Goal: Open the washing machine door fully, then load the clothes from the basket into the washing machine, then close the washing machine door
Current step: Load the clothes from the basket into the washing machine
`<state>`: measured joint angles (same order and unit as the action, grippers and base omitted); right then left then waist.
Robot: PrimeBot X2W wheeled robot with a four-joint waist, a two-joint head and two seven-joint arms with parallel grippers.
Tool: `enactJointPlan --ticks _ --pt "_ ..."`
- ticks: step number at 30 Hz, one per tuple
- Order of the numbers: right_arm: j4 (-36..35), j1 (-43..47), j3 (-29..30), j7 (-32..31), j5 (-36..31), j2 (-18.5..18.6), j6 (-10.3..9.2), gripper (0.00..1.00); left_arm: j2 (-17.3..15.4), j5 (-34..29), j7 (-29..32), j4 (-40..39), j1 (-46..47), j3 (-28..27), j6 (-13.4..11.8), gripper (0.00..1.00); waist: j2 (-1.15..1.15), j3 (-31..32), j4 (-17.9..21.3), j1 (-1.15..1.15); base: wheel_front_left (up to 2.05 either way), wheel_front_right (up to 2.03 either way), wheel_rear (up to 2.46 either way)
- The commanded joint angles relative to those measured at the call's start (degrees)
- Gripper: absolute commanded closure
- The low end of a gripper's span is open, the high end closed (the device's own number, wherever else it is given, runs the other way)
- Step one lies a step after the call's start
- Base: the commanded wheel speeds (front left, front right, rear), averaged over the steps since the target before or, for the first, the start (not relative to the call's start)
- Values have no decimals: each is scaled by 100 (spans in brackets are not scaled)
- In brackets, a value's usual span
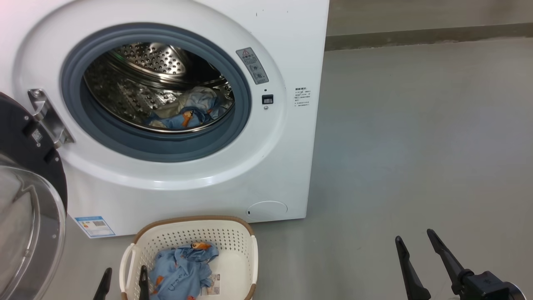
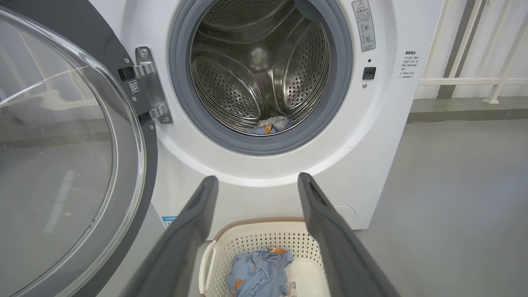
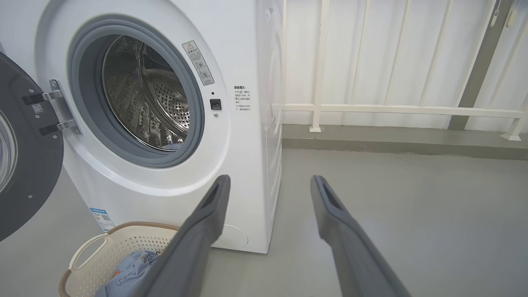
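**LOADING STEP IN HAND: 1 BUNDLE IN THE BASKET**

**Status.** The big white front-loading washing machine (image 1: pixel 200 183) stands with its large, round, black-rimmed glass washing machine door (image 1: pixel 29 208) swung wide on its hinge to the robot's left. Step 1, opening, reads as complete. Step 2, loading, is in hand. Step 3, closing, is not yet begun.

**Location of the load.** The soft light blue clothes (image 1: pixel 179 271) with orange print lie in 2 places:
- 1 crumpled bundle lies in the small cream-white perforated plastic basket (image 1: pixel 237 241). The basket sits on the grey floor (image 1: pixel 416 125) just in front of the machine.
- A light blue and cream-white heap (image 1: pixel 189 110) lies at the bottom of the perforated steel drum (image 1: pixel 141 75).

**Hands.**
- The left hand (image 1: pixel 126 270) hovers over the near left edge of the basket. Its fingers are spread wide and it holds nothing.
- The right hand (image 1: pixel 414 235) hangs over bare floor, well apart from the basket on the right. It is equally wide and empty.

**Next move.**
1. Lower the left hand into the basket and centre it over the bundle.
2. Close on a thick fold of fabric, so that the whole bundle lifts as 1 piece.
3. Raise the bundle clear of the brown rim.
4. Carry it past the grey rubber gasket (image 1: pixel 104 137) and release it deep in the drum.

**Caution.** The basket looks light and may lift or slide with the garment. Trailing cloth left on the gasket would obstruct closing.
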<state>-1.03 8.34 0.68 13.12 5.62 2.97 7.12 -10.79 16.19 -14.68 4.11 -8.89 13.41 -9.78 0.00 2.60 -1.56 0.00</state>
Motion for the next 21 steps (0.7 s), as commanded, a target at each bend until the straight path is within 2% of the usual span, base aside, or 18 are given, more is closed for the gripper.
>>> enactJointPlan --ticks 1,9,15,18,20,21 --pt "-173 -106 -133 -3 8 36 36 0 -38 -52 -31 -77 242 -227 27 0 0 -21 5 0 0 0 0" --pt "-222 -181 -180 -10 55 61 36 0 65 109 -28 566 623 -97 307 0 0 -269 39 0 0 0 0" --pt "-380 -301 -170 -8 62 77 36 0 221 133 109 1577 1226 25 357 0 0 -771 73 0 0 0 0" --pt "-444 -387 -167 -7 34 106 36 0 294 134 141 1999 1540 139 491 0 0 -1021 79 0 0 0 0" --pt "-510 -507 -182 4 29 134 36 0 373 137 150 2475 1895 257 652 0 0 -1305 93 0 0 0 0" --pt "-575 -644 -191 21 26 161 36 0 463 162 139 2950 2294 348 811 0 0 -1603 103 0 0 0 0"
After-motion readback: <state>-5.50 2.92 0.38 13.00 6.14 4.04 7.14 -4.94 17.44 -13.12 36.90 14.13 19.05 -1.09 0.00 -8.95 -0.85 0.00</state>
